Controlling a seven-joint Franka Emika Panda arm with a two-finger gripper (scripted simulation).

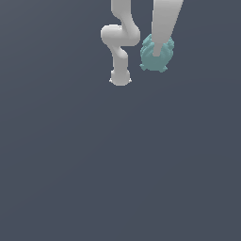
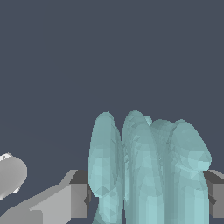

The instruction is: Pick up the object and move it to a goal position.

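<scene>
Grey backdrop; gripper point(image 2: 148, 197) clasps object point(image 2: 148, 166), ridges upright.

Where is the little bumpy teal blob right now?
The teal blob is near the top of the exterior view, just to that view's right of the arm's white base. In the wrist view it sits between the gripper fingers, touching both.

open floor all round; arm base point(image 1: 120, 77) apparently near

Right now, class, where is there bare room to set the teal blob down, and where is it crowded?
Free: the whole floor below the arm in the exterior view, and along both sides. Crowded: the top centre, where the arm and the pincer, closed on the teal blob, sit together.
</scene>
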